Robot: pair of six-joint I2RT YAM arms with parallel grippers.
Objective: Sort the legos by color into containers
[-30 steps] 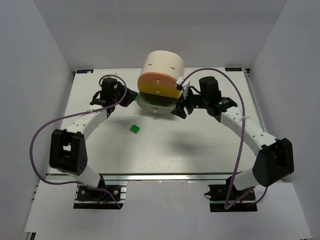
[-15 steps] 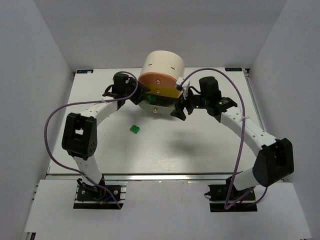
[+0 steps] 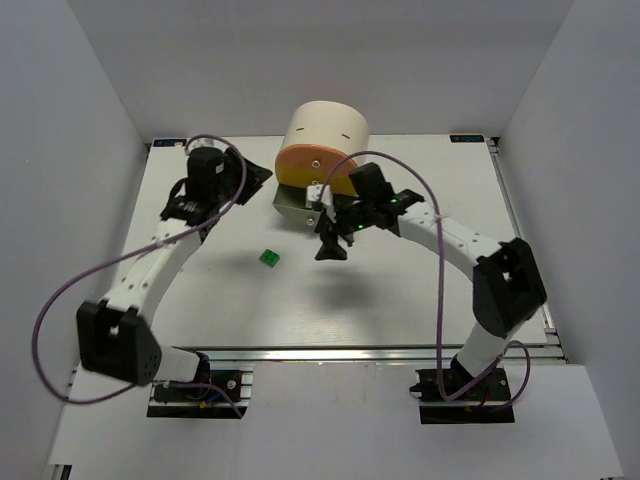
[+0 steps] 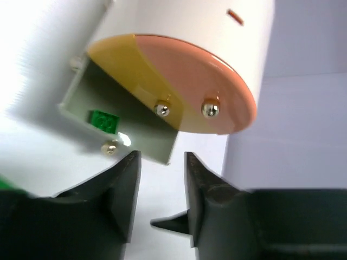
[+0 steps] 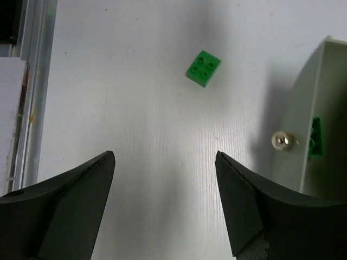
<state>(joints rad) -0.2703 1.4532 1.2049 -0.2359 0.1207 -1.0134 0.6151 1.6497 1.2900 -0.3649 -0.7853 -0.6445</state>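
- Pick-up under way: your right gripper [image 5: 164, 157], jaws spread wide and empty, hovers before the drum [image 3: 328, 125], with the loose green lego [image 5: 203, 68] just beyond it. Next, descend and close on the lego.
- A second green lego [image 4: 104, 121] lies in the drum's open bottom drawer [image 4: 142, 136].
- Your left gripper [image 4: 160, 157], narrowly parted, has backed off left of the drum, and the right has swung in from the drum's right.

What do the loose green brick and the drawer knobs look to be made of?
Green brick: moulded plastic, semi-gloss, judging by its crisp studs and even colour. Drawer knobs: probably polished metal, given bright mirror-like glints, though plated plastic is possible.
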